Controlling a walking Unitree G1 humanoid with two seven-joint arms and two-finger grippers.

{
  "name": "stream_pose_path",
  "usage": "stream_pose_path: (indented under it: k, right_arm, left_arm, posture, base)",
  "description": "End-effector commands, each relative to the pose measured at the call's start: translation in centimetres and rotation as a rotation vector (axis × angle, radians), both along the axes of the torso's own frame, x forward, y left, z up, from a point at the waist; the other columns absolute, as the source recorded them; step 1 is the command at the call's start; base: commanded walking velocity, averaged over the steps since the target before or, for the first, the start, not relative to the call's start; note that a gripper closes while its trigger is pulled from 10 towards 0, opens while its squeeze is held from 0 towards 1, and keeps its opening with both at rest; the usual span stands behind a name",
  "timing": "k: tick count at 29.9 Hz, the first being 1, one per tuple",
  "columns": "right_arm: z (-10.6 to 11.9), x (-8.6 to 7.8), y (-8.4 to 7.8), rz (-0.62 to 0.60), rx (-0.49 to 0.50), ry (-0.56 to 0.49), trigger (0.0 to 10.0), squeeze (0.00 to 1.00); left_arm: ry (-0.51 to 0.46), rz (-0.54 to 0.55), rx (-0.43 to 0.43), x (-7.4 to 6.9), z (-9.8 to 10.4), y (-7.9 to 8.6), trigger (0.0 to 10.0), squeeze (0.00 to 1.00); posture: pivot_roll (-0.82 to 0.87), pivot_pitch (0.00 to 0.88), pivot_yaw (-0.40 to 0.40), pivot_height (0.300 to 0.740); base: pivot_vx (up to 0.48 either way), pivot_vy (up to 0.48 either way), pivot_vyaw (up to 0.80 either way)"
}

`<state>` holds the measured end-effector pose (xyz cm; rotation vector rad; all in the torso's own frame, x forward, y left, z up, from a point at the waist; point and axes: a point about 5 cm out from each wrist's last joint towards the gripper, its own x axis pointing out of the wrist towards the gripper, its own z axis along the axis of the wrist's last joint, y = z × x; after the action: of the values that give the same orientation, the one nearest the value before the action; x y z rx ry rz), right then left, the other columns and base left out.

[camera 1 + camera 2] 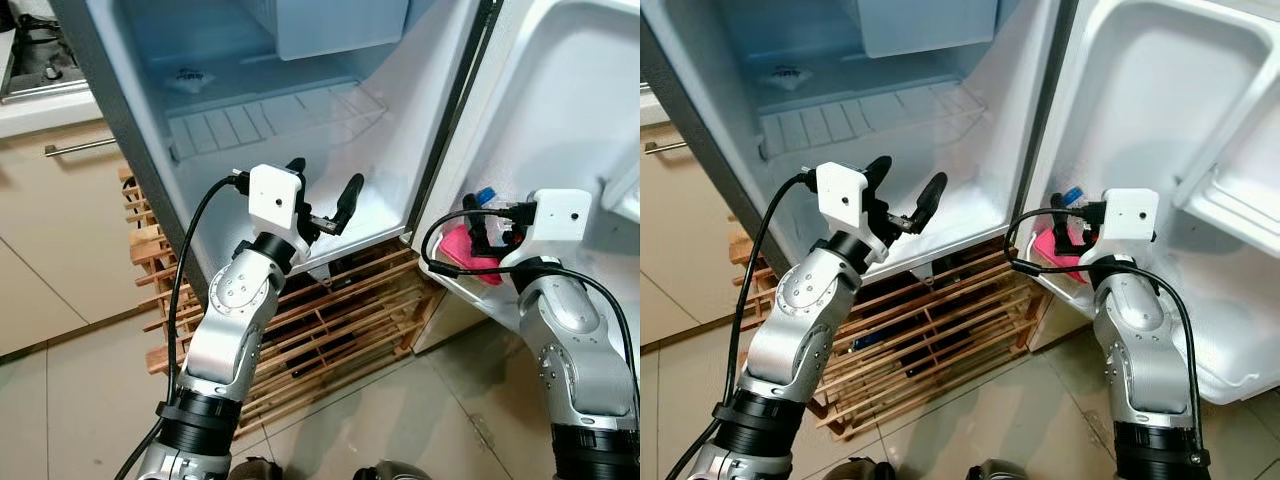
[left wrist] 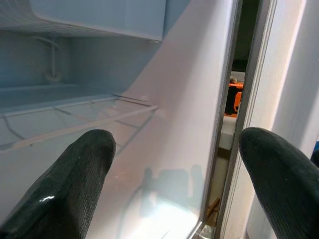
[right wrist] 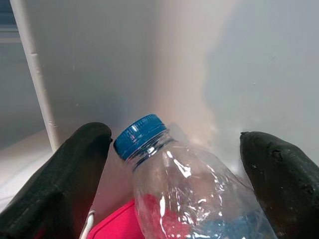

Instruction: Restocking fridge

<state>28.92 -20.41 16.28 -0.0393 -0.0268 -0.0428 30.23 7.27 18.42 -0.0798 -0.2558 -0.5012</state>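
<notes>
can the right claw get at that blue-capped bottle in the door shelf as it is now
Probably yes. The right claw is open, one finger either side of the bottle in the door shelf. The pink pack beside it looks no obstacle.

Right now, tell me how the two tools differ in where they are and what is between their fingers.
The left tool sits at the front of the fridge's main compartment with nothing between its fingers; the right tool is at the lower door shelf. A clear bottle with a blue cap lies between the right tool's spread fingers, beside a pink item. Both tools are open, with black fingers.
</notes>
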Motion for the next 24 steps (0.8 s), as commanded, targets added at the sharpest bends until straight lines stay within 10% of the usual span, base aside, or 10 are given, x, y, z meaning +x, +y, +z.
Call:
stream_pose_path:
  k: [1,10,24]
  right_arm:
    - [-0.6,-0.3,-0.7,-0.042,-0.006,0.009,10.0,0.00]
    - [-0.4,-0.8,-1.7,-0.115,-0.034,-0.023,10.0,0.00]
    - [0.0,-2.0,-2.6,-0.204,-0.027,-0.066,10.0,0.00]
  left_arm:
    - [-0.019,-0.004,-0.010,-0.3,0.3,0.1,10.0,0.00]
    - [-0.020,-0.007,-0.011,-0.3,0.2,0.0,10.0,0.00]
    - [-0.030,-0.028,-0.014,-0.2,0.3,-0.3,10.0,0.00]
  posture:
    - [-0.16,0.048,-0.019,0.728]
    - [-0.16,0.037,-0.020,0.728]
    - [-0.18,0.017,-0.016,0.728]
  base:
    - [0.000,0.000,0.00]
    - [0.000,0.000,0.00]
    - [0.000,0.000,-0.74]
